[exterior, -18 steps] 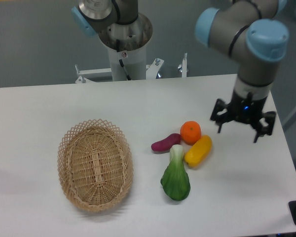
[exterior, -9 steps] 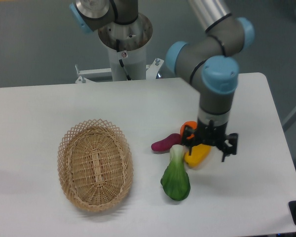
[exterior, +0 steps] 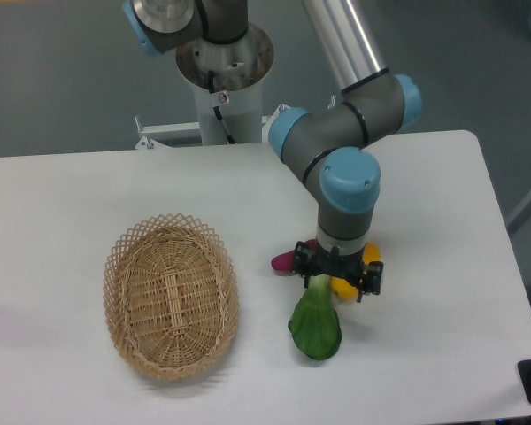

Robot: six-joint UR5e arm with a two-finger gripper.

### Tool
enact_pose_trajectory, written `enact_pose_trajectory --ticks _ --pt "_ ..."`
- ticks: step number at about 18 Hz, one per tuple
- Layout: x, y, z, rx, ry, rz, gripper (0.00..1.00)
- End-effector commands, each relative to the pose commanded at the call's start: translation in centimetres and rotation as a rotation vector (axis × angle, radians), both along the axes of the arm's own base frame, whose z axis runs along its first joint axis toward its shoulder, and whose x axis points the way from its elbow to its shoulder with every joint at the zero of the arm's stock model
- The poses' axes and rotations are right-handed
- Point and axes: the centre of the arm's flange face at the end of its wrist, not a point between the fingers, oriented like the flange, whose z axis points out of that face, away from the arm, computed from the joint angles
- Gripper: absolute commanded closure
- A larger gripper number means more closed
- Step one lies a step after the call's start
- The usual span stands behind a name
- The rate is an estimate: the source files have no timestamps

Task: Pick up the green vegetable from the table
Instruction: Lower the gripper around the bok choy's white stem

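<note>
the bok choy lies on the white table at lower centre of the frame, not yet lifted. the gripper hangs over its pale stalk end, fingers spread and holding nothing. descending, closing and lifting appear to remain.

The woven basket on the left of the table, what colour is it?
The basket is a light tan, natural wicker colour with an open lattice rim, clear in the fixed camera view.
</note>
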Motion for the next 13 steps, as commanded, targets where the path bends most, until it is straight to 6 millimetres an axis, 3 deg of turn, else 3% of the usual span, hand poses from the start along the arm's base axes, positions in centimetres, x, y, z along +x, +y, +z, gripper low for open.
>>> enact_pose_trajectory --ticks 5,13 --pt "0.6 0.7 -2.1 -0.016 -0.022 0.009 0.0" --pt "1.3 0.3 -3.1 -0.027 -0.035 0.002 0.0"
